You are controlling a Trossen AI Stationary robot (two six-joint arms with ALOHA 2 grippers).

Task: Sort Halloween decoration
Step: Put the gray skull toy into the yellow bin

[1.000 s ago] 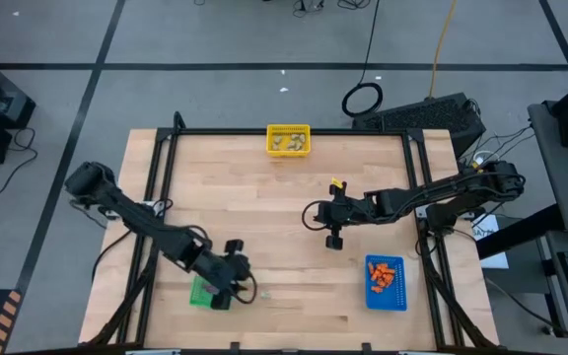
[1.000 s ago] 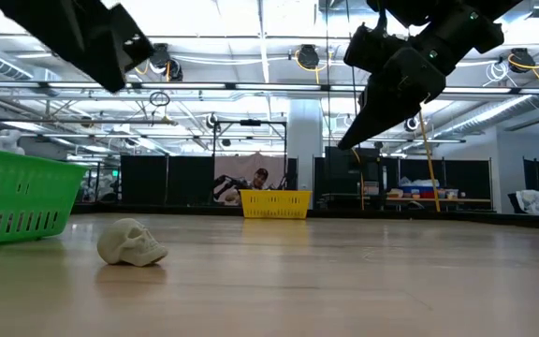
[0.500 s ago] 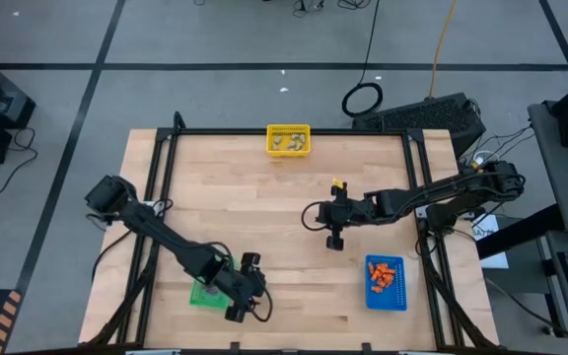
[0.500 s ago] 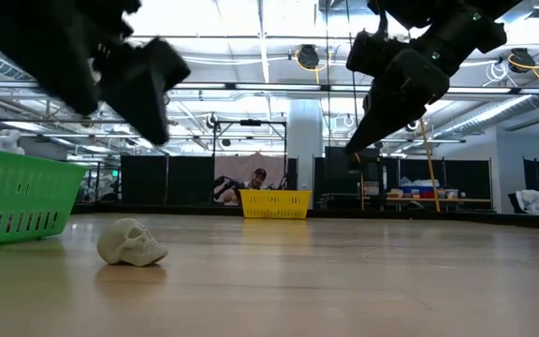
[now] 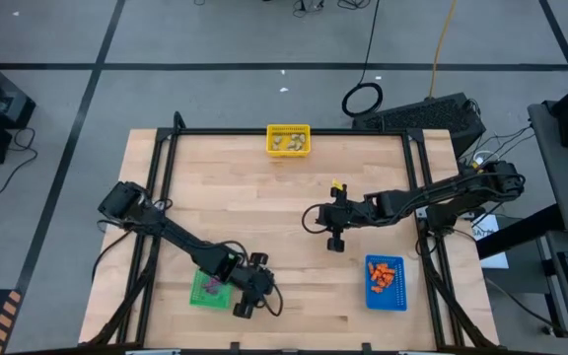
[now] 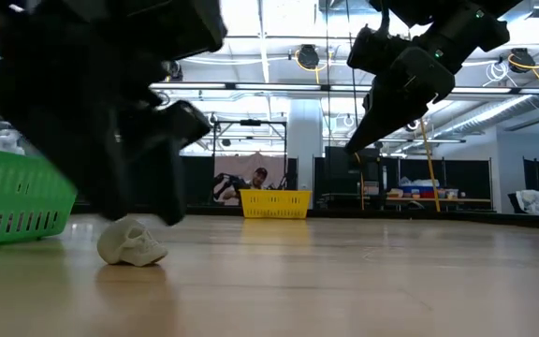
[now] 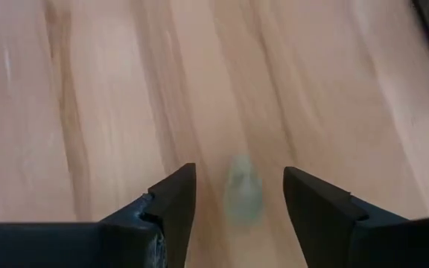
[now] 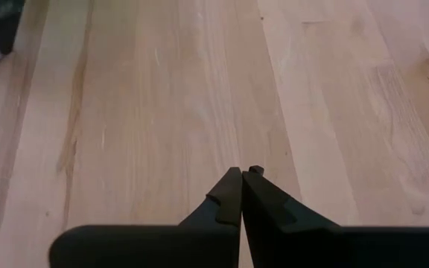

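One pale skull (image 6: 131,242) sits on the table (image 5: 284,197) near the front edge, just beside the green bin (image 6: 17,201), and it's the only loose trinket out on the wood that I can make out. The left gripper (image 5: 248,301) is right over it, arm stretched low across the table from the back-left corner and reaching over the green bin, fingers (image 7: 171,202) spread wide with the skull showing blurry between them in the wrist view, not touching either one as far as I can tell. So nothing pinched there. Three bins total: one green by the left gripper, one blue (image 5: 386,282) at the front right with a small pile of orange pieces (image 5: 383,275) in it (too small to count), and one yellow (image 5: 289,140) at the far edge in the middle with a few pale bits inside, also too tiny to count. Further back, the right gripper (image 5: 334,241) hangs above the middle of the table, arm reaching in from the right side, tips pressed together on nothing, well apart from every bin. Way behind the table there's a person (image 6: 260,178) in the room.
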